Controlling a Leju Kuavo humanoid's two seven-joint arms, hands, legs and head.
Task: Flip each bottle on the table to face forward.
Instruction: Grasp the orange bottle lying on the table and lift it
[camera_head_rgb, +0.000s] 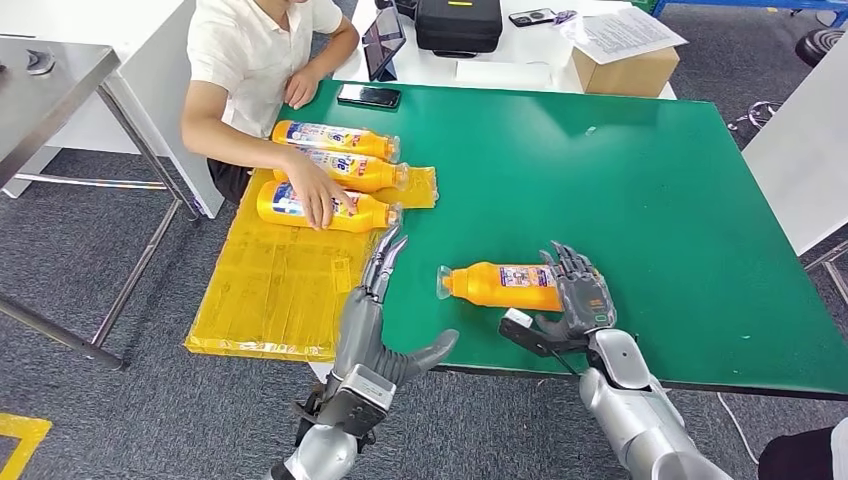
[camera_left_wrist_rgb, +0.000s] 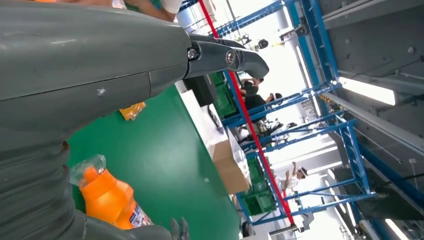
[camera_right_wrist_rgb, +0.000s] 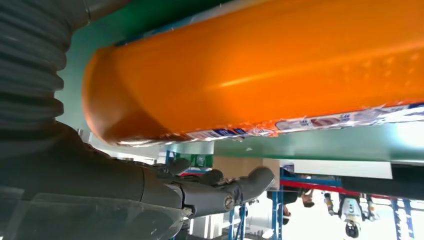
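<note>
On the green table (camera_head_rgb: 640, 170), near its front edge, we found one orange bottle (camera_head_rgb: 500, 286) lying on its side, long axis across us, cap toward our left. Our right hand (camera_head_rgb: 578, 292) cupped its base end, though we couldn't tell how firmly. Our left hand (camera_head_rgb: 378, 300) hung released beside the cap, farther off.

One bottle (camera_head_rgb: 500, 285) lies on its side near the tabletop (camera_head_rgb: 620, 170) front edge, the right hand (camera_head_rgb: 580, 295) at its base. The left hand (camera_head_rgb: 385, 300) is just left of it. Behind, at the left edge, three bottles (camera_head_rgb: 335, 170) lie side by side under a person's hand (camera_head_rgb: 318, 190).
</note>
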